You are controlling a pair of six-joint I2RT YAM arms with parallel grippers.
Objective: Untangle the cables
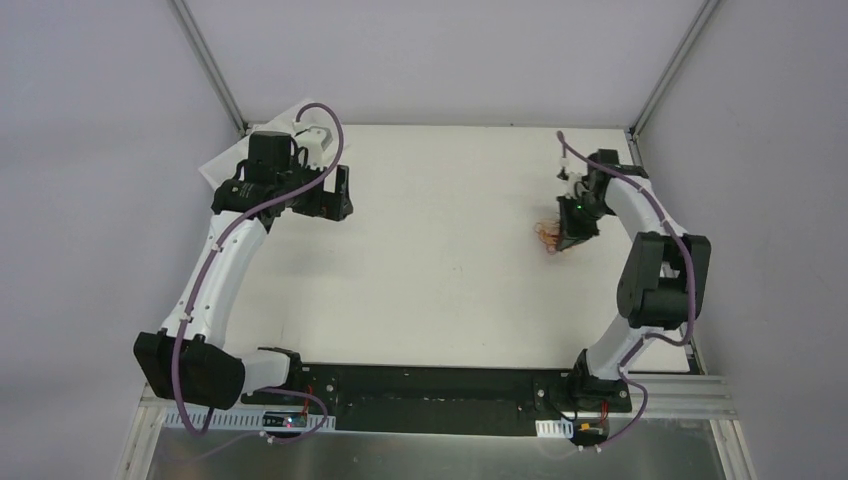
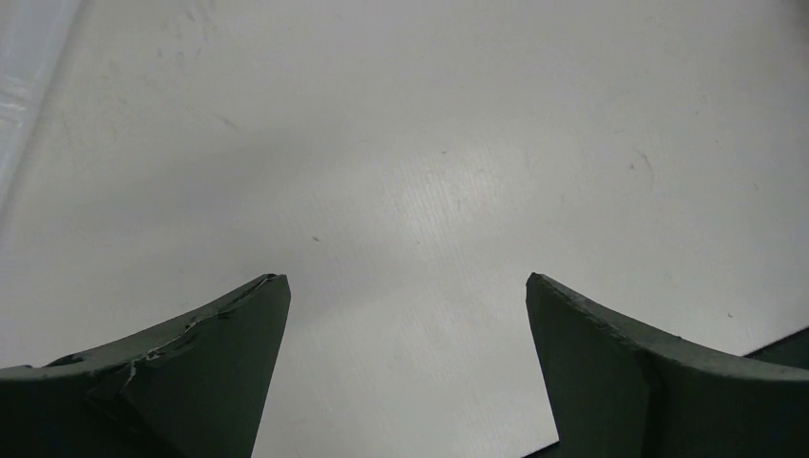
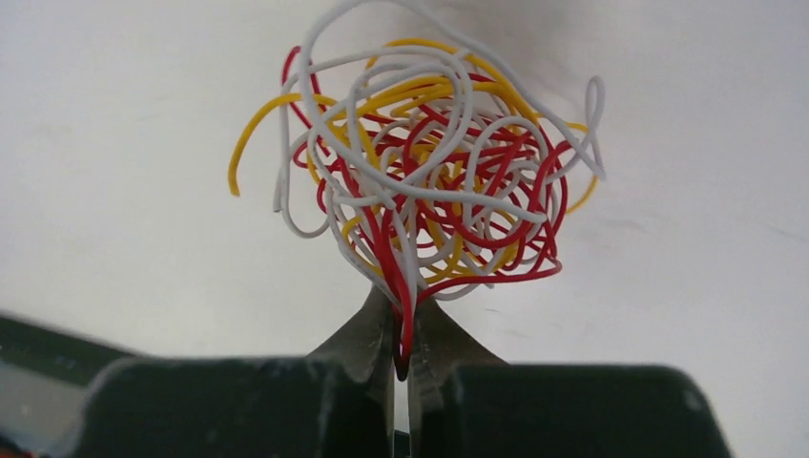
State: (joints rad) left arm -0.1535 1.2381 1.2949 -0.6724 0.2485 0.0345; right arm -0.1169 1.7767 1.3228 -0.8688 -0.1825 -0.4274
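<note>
**Right gripper has the knot by its stem; left is open and empty across the table**

Closest to the right wrist camera, the right gripper (image 3: 401,336) has its two dark fingers squeezed together on a small bunch of red and white strands. These run up into the cables (image 3: 429,162), a loose ball of red, yellow and white wire fanning out just past the fingertips. From the overhead camera the ball sits at the far right of the table (image 1: 440,290), touching the right gripper's tip. I can't tell whether it rests on the surface or hangs just above it.

The left gripper (image 2: 404,279) has its fingers spread wide with only bare white tabletop between them. It is on the far left, well apart from the tangle.

To my eye the step in hand is a quick swing of the knot with the right arm. The pinch looks narrow and the wires are slick and thin, so it should be kept firm during the swing.

The left arm would have to cross over and take something that already pokes out. The yellow end (image 3: 232,181) on the ball's left side looks the easiest, and the white loop (image 3: 593,105) on its right comes second.

The pull should be slow and away from the right gripper. If the ball cinches tighter instead of opening, it is better to slacken off and choose another strand.
</note>
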